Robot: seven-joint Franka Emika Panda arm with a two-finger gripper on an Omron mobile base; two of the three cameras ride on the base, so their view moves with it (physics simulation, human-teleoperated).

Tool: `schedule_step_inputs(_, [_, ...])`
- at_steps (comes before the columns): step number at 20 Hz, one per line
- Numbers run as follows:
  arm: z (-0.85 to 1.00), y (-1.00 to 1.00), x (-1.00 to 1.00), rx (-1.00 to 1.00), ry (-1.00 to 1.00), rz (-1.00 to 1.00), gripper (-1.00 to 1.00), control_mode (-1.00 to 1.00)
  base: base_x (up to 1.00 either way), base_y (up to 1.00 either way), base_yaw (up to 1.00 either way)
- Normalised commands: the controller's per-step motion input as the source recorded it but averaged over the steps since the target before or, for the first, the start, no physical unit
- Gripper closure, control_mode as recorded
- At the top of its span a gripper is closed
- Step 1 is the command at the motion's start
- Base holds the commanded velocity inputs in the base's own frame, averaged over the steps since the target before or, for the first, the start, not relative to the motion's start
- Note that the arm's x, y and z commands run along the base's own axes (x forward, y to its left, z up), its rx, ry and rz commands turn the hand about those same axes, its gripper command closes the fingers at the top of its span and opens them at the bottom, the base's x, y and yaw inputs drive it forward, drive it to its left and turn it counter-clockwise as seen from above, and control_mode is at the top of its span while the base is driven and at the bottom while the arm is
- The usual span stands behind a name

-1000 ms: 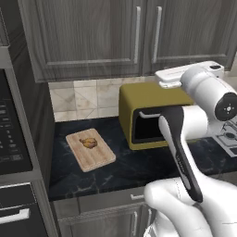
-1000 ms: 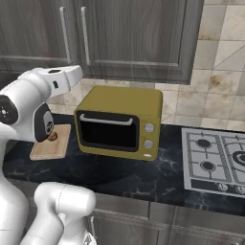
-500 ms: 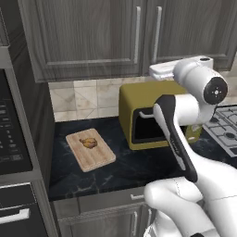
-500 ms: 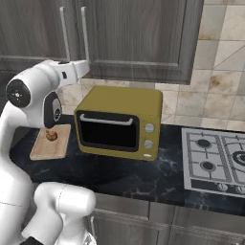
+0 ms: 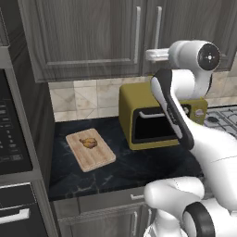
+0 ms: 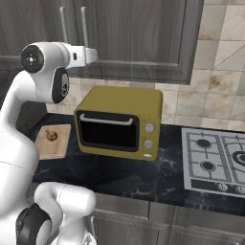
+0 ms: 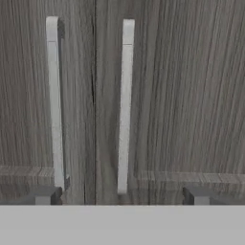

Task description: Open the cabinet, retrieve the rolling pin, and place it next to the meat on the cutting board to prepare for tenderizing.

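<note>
The cabinet (image 5: pixel 92 37) has both dark grey doors shut, so the rolling pin is hidden. In the hand view its two silver bar handles stand upright, the left handle (image 7: pixel 55 105) and the right handle (image 7: pixel 124 105). My gripper (image 7: pixel 120 196) is open and empty, its fingertips (image 7: pixel 43 195) spread wide below the handles, a short way off the doors. From the base, the gripper (image 5: pixel 149 54) (image 6: pixel 93 55) points at the doors' lower edge above the toaster oven. The cutting board (image 5: pixel 90 149) (image 6: pixel 52 143) lies on the counter with the meat (image 5: pixel 89 143) (image 6: pixel 50 136) on it.
A mustard-yellow toaster oven (image 5: pixel 152 118) (image 6: pixel 119 122) stands on the dark counter (image 5: pixel 115 171) right of the board. A gas hob (image 6: pixel 215 160) lies further right. A dark wall oven (image 5: pixel 14 139) bounds the counter on the left.
The arm has lifted and carried the hand up and in toward the cabinet doors, close to the handles. The jaws stay open. Board and meat have not moved.
</note>
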Motion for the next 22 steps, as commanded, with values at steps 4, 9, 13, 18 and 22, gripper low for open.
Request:
schedule_step_inputs(4, [0.17, 0.0, 0.53, 0.03, 0.13, 0.0, -1.0, -1.0, 0.0, 0.0, 0.0])
schedule_step_inputs(9, [0.08, 0.0, 0.47, 0.0, 0.07, 0.0, -1.0, -1.0, 0.0, 0.0, 0.0])
schedule_step_inputs(13, [0.1, 0.0, 0.34, 0.0, 0.04, 0.0, -1.0, -1.0, 0.0, 0.0, 0.0])
schedule_step_inputs(18, [0.11, 0.0, 0.3, 0.0, 0.03, 0.0, -1.0, -1.0, 0.0, 0.0, 0.0])
schedule_step_inputs(22, [0.05, 0.0, 0.32, 0.0, 0.05, 0.0, -1.0, -1.0, 0.0, 0.0, 0.0])
